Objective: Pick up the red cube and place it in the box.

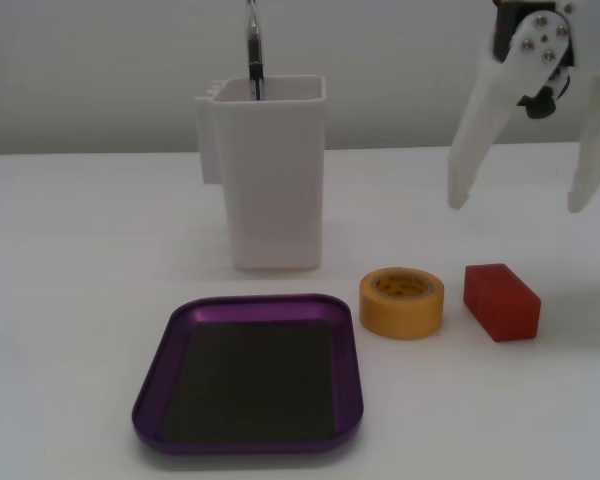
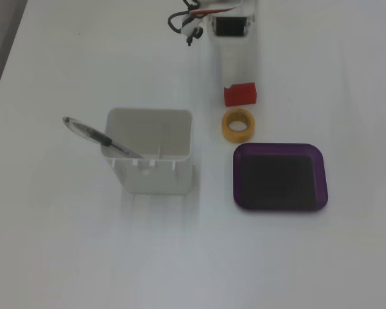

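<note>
The red cube [image 1: 501, 301] lies on the white table at the right, beside a yellow tape roll [image 1: 401, 302]. The purple tray, the box [image 1: 250, 375], sits front left of them with a bare dark bottom. My gripper [image 1: 520, 202] hangs open and empty above and slightly behind the cube, its white fingers spread wider than the cube. In the other fixed view, which looks down, the cube [image 2: 239, 94] lies just below the gripper [image 2: 235, 78], with the tape roll [image 2: 238, 125] and the box [image 2: 280, 177] further down.
A tall white plastic container [image 1: 275, 180] holding a pen [image 1: 255, 50] stands behind the box; it also shows in the looking-down fixed view [image 2: 151, 161]. Cables [image 2: 183, 22] hang by the gripper.
</note>
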Controlling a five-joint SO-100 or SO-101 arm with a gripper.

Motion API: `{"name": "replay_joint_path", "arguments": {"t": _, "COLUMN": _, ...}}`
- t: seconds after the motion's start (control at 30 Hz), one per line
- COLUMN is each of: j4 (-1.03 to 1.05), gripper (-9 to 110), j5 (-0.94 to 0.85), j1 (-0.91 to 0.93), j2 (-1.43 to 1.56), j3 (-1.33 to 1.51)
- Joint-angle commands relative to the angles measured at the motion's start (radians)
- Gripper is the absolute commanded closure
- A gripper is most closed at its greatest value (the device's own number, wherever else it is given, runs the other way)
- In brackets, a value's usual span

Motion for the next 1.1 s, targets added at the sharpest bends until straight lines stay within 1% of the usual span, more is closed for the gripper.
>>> {"name": "replay_joint_path", "arguments": {"t": 0.0, "j4": 0.002, "gripper": 73, "j5": -0.008, "j1": -0.074, "j2": -0.029, "j3": -0.044}}
{"name": "replay_joint_path", "arguments": {"t": 0.1, "j4": -0.005, "gripper": 73, "j5": -0.009, "j1": -0.121, "j2": -0.049, "j3": -0.044}}
{"name": "replay_joint_path", "arguments": {"t": 0.57, "j4": -0.198, "gripper": 73, "j5": -0.009, "j1": -0.121, "j2": -0.167, "j3": 0.072}}
{"name": "replay_joint_path", "arguments": {"t": 0.9, "j4": -0.268, "gripper": 73, "j5": -0.011, "j1": -0.118, "j2": -0.250, "j3": 0.089}}
{"name": "replay_joint_path", "arguments": {"t": 0.97, "j4": -0.287, "gripper": 75, "j5": -0.011, "j1": -0.100, "j2": -0.278, "j3": 0.089}}
{"name": "replay_joint_path", "arguments": {"t": 1.07, "j4": -0.310, "gripper": 81, "j5": -0.049, "j1": -0.069, "j2": -0.325, "j3": 0.089}}
